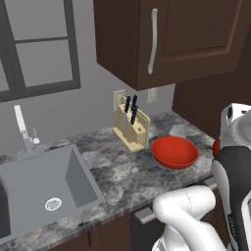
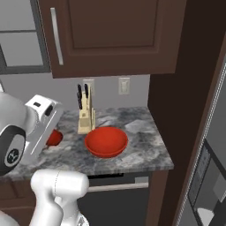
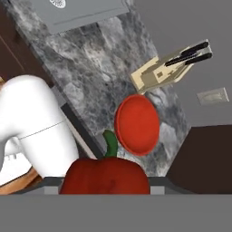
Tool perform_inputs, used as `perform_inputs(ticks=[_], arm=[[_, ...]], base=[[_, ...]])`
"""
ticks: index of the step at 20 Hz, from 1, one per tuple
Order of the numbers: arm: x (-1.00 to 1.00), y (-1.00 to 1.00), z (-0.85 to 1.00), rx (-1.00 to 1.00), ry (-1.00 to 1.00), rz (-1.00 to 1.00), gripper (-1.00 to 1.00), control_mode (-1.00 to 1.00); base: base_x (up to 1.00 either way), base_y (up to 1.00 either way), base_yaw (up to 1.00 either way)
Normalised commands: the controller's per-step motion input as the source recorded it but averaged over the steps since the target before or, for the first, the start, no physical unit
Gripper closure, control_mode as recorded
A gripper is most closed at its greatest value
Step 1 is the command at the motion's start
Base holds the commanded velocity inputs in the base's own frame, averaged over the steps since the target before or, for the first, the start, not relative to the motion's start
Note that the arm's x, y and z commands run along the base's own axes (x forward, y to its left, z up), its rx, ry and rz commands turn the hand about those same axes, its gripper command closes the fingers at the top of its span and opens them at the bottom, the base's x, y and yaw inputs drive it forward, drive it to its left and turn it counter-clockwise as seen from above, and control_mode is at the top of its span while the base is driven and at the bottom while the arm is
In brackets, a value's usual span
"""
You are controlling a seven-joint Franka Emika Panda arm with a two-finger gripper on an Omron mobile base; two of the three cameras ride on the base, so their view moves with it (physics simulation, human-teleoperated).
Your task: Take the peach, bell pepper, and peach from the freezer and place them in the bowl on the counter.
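My gripper [image 2: 49,133] is shut on the bell pepper [image 3: 105,176], a glossy deep-red vegetable with a green stem that sits low in the hand view. The pepper hangs in the air above the counter's [image 1: 122,169] front edge, left of the bowl [image 2: 106,141]; a sliver of the pepper [image 1: 216,146] peeks out beside my arm. The wide red bowl [image 1: 175,152] stands on the marbled counter [image 2: 145,132], and no fruit shows in it. In the hand view the bowl [image 3: 137,124] lies just beyond the pepper. The peaches are out of view.
A wooden knife block [image 1: 131,128] stands behind the bowl at the wall. A grey sink [image 1: 44,186] with a faucet [image 1: 24,130] is to the left. Dark upper cabinets [image 1: 171,39] hang overhead. A light-grey fridge front [image 2: 212,159] rises at the right.
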Motion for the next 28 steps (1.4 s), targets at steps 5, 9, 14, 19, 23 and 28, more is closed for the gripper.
perform_inputs(ticks=[5,9,14,19,23,28], arm=[[0.48,-0.45,-0.49,0.08,0.04,0.00,1.00,-1.00],[0.31,-0.22,-0.53,0.07,0.04,0.01,1.00,-1.00],[0.47,0.00,-0.35,0.00,0.07,0.00,1.00,-1.00],[0.45,0.00,-0.38,0.01,0.11,0.00,1.00,-1.00],[0.47,0.00,-0.38,0.02,0.10,0.01,1.00,-1.00],[0.48,-0.06,-0.23,0.06,0.02,0.01,1.00,-1.00]], base=[[0.00,0.00,0.00],[0.00,0.00,0.00],[0.00,0.00,0.00],[0.00,0.00,0.00],[0.00,0.00,0.00],[0.00,0.00,0.00]])
